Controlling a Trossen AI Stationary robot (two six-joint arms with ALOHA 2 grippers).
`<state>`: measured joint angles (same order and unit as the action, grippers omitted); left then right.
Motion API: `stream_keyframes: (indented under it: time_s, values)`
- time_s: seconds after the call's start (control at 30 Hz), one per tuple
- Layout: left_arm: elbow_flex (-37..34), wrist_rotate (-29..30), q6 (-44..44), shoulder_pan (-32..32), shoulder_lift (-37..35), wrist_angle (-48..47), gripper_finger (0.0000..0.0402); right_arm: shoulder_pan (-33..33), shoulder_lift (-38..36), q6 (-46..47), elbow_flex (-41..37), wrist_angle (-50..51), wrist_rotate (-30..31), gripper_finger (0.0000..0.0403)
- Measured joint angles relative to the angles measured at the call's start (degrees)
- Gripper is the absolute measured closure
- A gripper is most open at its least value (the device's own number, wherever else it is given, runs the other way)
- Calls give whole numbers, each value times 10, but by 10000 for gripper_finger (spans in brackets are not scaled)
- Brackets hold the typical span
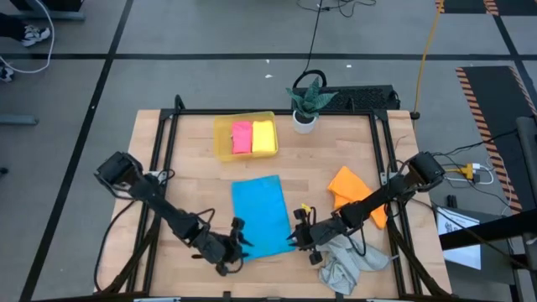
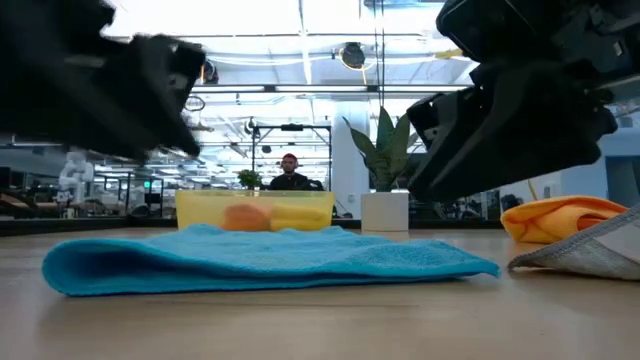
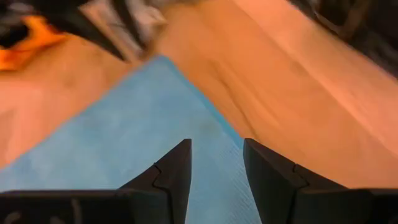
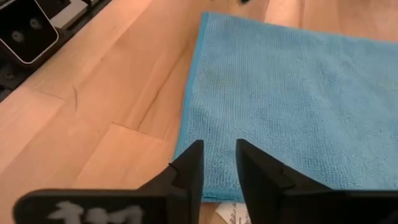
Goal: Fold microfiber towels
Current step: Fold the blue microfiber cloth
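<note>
Left gripper (image 1: 236,244), at the near left corner of the blue towel (image 1: 262,216): jaws parted by a narrow gap, nothing between them, tips poised over the cloth's edge. Whether they touch it cannot be told.

Blue towel: lies flat near the middle of the wooden table (image 1: 189,168), folded into a tall rectangle, its near edge between the two grippers.

Right gripper (image 1: 300,237), at the towel's near right corner: jaws slightly parted, empty, tips just above the cloth's border.

Yellow tray (image 1: 222,143), at the far side: holds the folded pink towel (image 1: 242,137) beside the folded yellow towel (image 1: 264,136), touching.

Potted plant (image 1: 305,105): stands just right of the tray, at the far edge.

Orange towel (image 1: 353,190): crumpled, right of the blue one, partly under the right arm. Grey towel (image 1: 348,263): bunched at the near right edge, beneath that arm.

Bare wood lies left of the blue towel and between it and the tray.

Beyond the table, a bright hall; a person (image 2: 290,172) sits far off behind the tray.
</note>
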<state>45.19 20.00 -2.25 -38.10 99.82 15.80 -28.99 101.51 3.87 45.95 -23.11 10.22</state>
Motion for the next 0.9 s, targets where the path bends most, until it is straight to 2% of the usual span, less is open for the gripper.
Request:
stream_keyframes:
  time_s: [0.13,0.23,0.33,0.47,0.7,0.9]
  values:
    - [0,6,-49,-15,20,15,254,0,0,-2,0,-2,0,296]
    - [0,15,-43,-18,24,15,254,0,0,-8,0,-2,1,288]
    - [3,-1,-21,-17,23,14,252,0,0,-25,0,-2,1,287]
    - [14,-8,-16,-31,23,-17,228,4,0,-32,0,-2,1,287]
    - [14,31,-1,-51,24,-76,169,17,0,-31,0,-23,2,287]
    - [14,62,-2,-50,46,-94,170,20,0,-31,0,-21,2,287]
